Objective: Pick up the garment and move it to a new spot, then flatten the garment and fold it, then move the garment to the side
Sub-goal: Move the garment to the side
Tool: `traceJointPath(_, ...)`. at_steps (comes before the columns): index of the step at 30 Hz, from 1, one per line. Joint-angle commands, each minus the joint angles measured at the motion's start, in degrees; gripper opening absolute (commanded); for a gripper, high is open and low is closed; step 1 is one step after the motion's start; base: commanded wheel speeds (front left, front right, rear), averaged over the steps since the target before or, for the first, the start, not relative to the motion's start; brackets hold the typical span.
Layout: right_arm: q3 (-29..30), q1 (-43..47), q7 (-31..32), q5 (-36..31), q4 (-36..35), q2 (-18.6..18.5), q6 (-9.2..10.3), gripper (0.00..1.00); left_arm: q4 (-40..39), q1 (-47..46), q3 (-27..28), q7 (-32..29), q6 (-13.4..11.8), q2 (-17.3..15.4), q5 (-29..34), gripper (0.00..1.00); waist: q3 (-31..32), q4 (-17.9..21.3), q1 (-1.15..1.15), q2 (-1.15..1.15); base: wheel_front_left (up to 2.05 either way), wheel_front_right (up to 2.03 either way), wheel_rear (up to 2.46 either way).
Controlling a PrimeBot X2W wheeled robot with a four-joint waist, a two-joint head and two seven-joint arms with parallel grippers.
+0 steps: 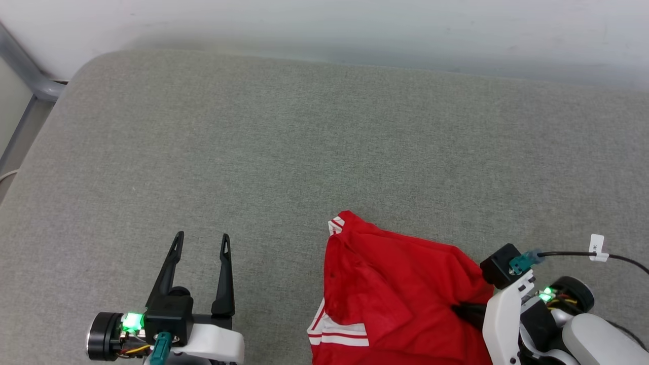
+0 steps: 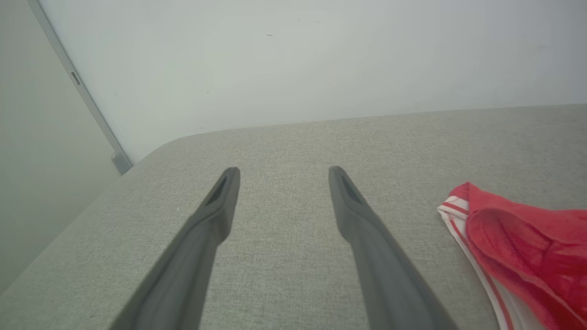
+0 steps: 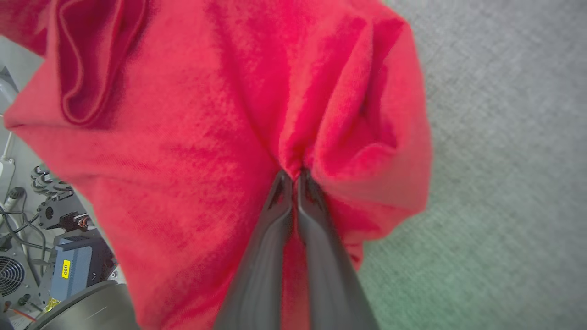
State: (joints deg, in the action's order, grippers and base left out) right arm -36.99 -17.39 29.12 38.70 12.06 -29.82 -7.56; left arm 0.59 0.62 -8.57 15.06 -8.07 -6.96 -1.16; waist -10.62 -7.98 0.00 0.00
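Grey surface (image 1: 253, 152) holds the garment (image 1: 395, 284). Your R gripper (image 3: 293, 175) jaws pinch its cloth, prob. mid-body; L gripper (image 1: 202, 236) jaws spread.

Black left claw (image 1: 202, 236) and right claw (image 3: 293, 176), long tapering fingers (image 1: 167, 274) with slotted tips, white wrist shells (image 1: 499, 319), green lights (image 1: 132, 321), teal plugs (image 1: 521, 262), black cable (image 1: 563, 254) with white tag (image 1: 598, 248)
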Motion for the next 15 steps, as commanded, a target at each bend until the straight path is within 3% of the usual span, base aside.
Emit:
traceJointPath(1,0.0,-1.4,-1.2,-1.3,-0.2,-0.6,0.15,0.00,-0.2,0.2,0.2,0.1,-0.1,-0.2,0.1,1.00,0.1,0.4,0.00,0.00,0.00,0.00,0.00)
traceJointPath(15,2.3,-5.4,-5.1,-7.6,-3.6,-5.7,0.14,0.00,-1.0,0.4,0.9,0.1,-0.5,-0.4,0.1,1.00,-1.7,9.7,0.00,0.00,0.00,0.00,0.00)
